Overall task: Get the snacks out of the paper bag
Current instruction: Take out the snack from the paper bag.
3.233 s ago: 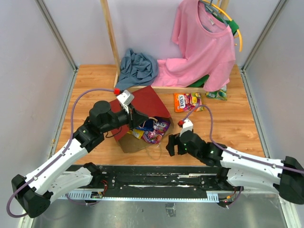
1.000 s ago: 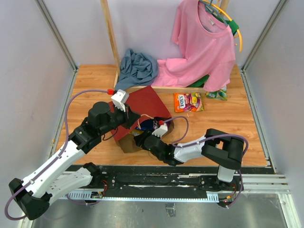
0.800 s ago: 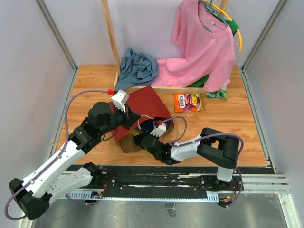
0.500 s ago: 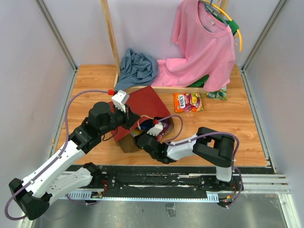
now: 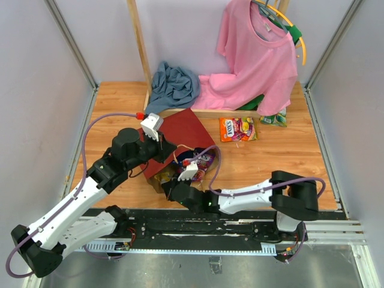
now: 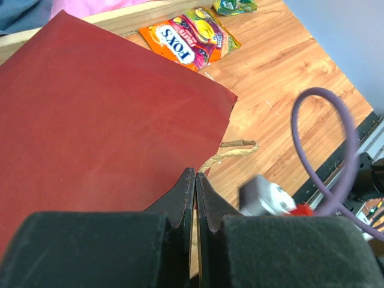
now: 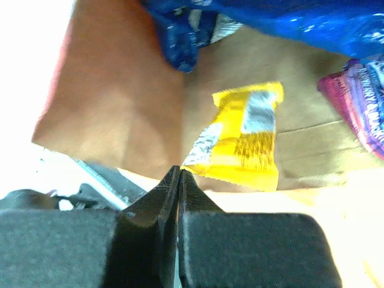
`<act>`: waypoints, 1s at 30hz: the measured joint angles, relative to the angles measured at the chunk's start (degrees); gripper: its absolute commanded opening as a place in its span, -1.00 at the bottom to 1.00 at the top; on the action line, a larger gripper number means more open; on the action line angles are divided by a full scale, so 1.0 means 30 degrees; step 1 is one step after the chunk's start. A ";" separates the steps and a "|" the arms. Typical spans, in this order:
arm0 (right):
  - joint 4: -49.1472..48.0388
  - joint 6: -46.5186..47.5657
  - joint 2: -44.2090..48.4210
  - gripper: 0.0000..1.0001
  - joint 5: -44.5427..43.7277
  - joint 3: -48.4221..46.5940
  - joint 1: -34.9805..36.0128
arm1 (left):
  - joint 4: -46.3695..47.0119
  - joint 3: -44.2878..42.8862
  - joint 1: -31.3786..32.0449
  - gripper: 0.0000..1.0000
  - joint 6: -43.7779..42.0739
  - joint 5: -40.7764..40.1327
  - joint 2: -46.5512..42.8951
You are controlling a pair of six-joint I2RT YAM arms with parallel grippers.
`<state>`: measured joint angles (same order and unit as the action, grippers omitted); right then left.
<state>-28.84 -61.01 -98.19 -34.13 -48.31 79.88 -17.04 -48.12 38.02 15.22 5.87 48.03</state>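
Observation:
The paper bag [image 5: 183, 129] lies on its side, dark red face up [image 6: 108, 108], mouth toward me. My left gripper [image 5: 170, 149] [image 6: 196, 174] is shut on the bag's upper edge, a thin strip of paper between the jaws. My right gripper [image 5: 170, 180] [image 7: 180, 170] is inside the mouth, shut on the corner of a yellow packet [image 7: 246, 141]. A blue chip bag [image 7: 288, 18] and a purple packet [image 7: 360, 102] [image 5: 203, 159] lie deeper in. On the table outside are an orange Fox's packet [image 5: 237, 128] [image 6: 189, 37] and a green packet [image 5: 273, 119].
A pink shirt [image 5: 258, 54] hangs at the back right, a blue-grey cloth [image 5: 174, 84] is heaped beside a wooden frame post [image 5: 139, 48]. The bag's twine handle [image 6: 234, 147] trails on the wood. My right arm's purple cable [image 6: 336, 150] loops beside the bag.
My right gripper has slid left along the bag's mouth and closed from half open onto the yellow packet's corner. The left gripper has kept its hold and place.

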 measured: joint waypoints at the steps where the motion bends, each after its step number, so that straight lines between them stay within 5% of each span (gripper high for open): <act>1: 0.0197 0.0321 0.0459 -0.99 -0.0197 0.0022 0.0393 | -0.0007 -0.0015 0.0000 -0.87 -0.0007 -0.0022 0.0029; 12: 0.4182 0.0947 0.4918 -0.99 -0.3053 0.2047 0.1472 | -0.0284 -0.0138 0.0000 -0.87 -0.0073 -0.0517 0.0168; 25: 1.1460 0.1333 1.4120 -0.98 -1.1723 0.3279 0.2710 | -0.0517 -0.0211 0.0000 -0.87 -0.0131 -0.1071 0.0423; 30: 1.3435 0.1872 1.6444 -0.99 -1.2590 0.3555 0.0313 | -0.0525 -0.0226 0.0000 -0.88 -0.0131 -0.1166 0.0546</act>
<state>11.46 -55.40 -48.86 -71.90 -37.65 80.82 -18.61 -48.80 38.02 14.83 2.37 49.67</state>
